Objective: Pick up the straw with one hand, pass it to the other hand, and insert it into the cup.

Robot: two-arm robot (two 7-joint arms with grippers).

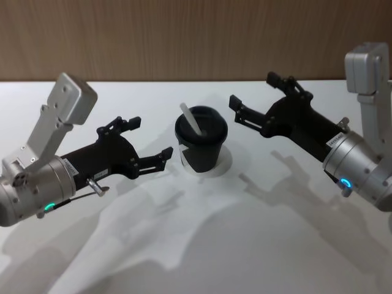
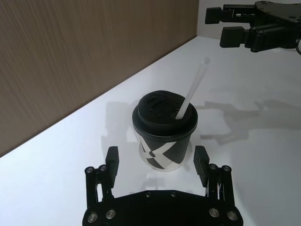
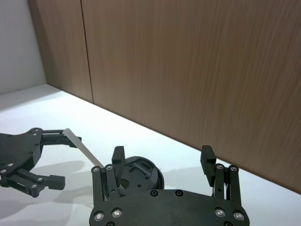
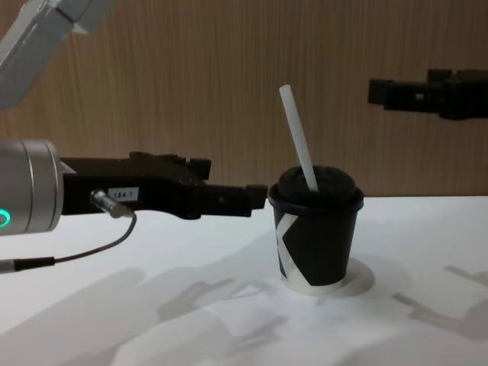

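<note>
You see the straw (image 1: 192, 123) already standing in the cup (image 1: 201, 147), poking through the domed black lid (image 2: 164, 112) and leaning toward the robot's left. The cup sits upright near the middle of the white desk (image 1: 245, 245), closer to its far edge by the wooden wall (image 1: 184, 37) than to its near edge.

Your left gripper (image 1: 147, 141) hovers just beside the cup on the robot's left, its 2 fingers (image 2: 112, 161) spread apart and holding nothing; in the left wrist view the cup stands just ahead of the gap between them, untouched. Its silver wrist (image 4: 27, 196) shows a green glow.

Your right gripper (image 1: 256, 100) hangs on the other side of the cup, raised above lid height in the chest view, fingers parted and empty. It is near the cup but clear of both cup and straw.
</note>
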